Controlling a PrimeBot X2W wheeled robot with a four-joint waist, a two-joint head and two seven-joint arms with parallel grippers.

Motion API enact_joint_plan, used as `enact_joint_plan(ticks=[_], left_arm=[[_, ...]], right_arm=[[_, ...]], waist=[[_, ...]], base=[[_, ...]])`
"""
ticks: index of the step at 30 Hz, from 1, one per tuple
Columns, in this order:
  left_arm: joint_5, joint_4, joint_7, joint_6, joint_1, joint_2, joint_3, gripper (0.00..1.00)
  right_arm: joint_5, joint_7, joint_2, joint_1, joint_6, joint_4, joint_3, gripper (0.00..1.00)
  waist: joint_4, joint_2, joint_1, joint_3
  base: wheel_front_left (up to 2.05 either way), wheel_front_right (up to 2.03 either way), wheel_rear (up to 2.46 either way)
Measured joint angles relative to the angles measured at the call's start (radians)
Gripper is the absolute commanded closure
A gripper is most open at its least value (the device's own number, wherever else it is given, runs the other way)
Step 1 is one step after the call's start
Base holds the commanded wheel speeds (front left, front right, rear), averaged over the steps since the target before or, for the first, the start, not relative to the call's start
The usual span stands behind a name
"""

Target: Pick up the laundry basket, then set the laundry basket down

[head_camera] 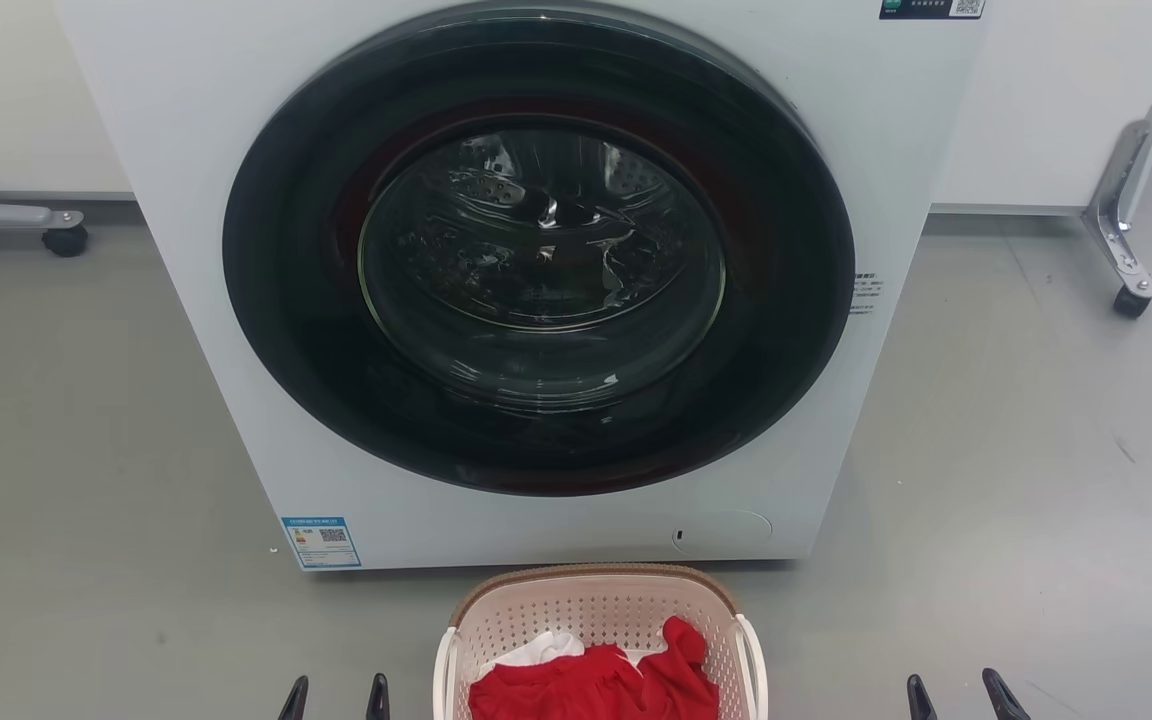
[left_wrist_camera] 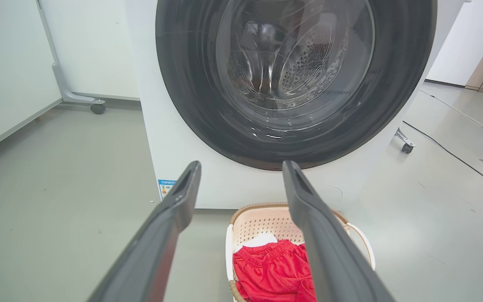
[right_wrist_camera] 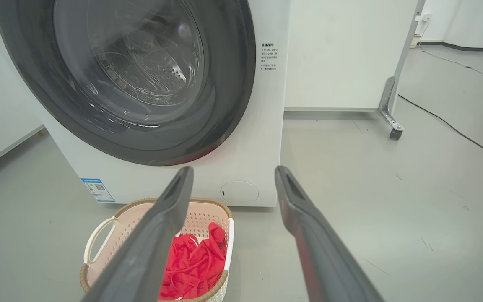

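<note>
The laundry basket (head_camera: pixel 596 610) stands on the grey floor just in front of the washer, pale pink-cream with a brown woven rim and white side handles. Red and white clothes lie inside it. In the head view my left gripper (head_camera: pixel 334 697) shows at the bottom edge, left of the basket, its fingertips apart. My right gripper (head_camera: pixel 966 697) sits well to the basket's right, also open. The left wrist view has the basket (left_wrist_camera: pixel 266 220) low and right between and behind my open left gripper (left_wrist_camera: pixel 241 172). Through the right wrist view the basket (right_wrist_camera: pixel 208 214) lies lower left of my open right gripper (right_wrist_camera: pixel 234 176).
A white front-loading washer (head_camera: pixel 536 300) with a dark round door, shut, fills the space ahead. Wheeled partition feet stand at the far left (head_camera: pixel 64 238) and far right (head_camera: pixel 1131 300). A dark cable (right_wrist_camera: pixel 455 130) runs over the floor at the right.
</note>
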Motion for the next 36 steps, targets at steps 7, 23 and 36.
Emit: enact_joint_plan(ticks=[7,23,36], left_arm=[[0.003,0.001,0.000,0.000,0.000,-0.002,0.001,0.00],[-0.098,0.038,0.038,-0.027,0.009,-0.014,0.038,1.00],[-0.282,0.045,0.091,-0.055,-0.012,-0.024,0.087,1.00]], right_arm=[[-0.003,0.009,0.005,0.002,0.000,-0.009,-0.007,0.00],[0.099,0.040,0.035,0.000,0.021,0.032,-0.049,1.00],[0.294,0.089,0.055,-0.026,0.055,0.054,-0.105,1.00]], waist=[[0.001,0.0000,0.0000,0.002],[0.002,0.0000,0.0001,0.005],[0.003,0.0001,0.0001,0.007]], base=[[0.00,0.00,0.00],[0.00,0.00,0.00],[0.00,0.00,0.00]])
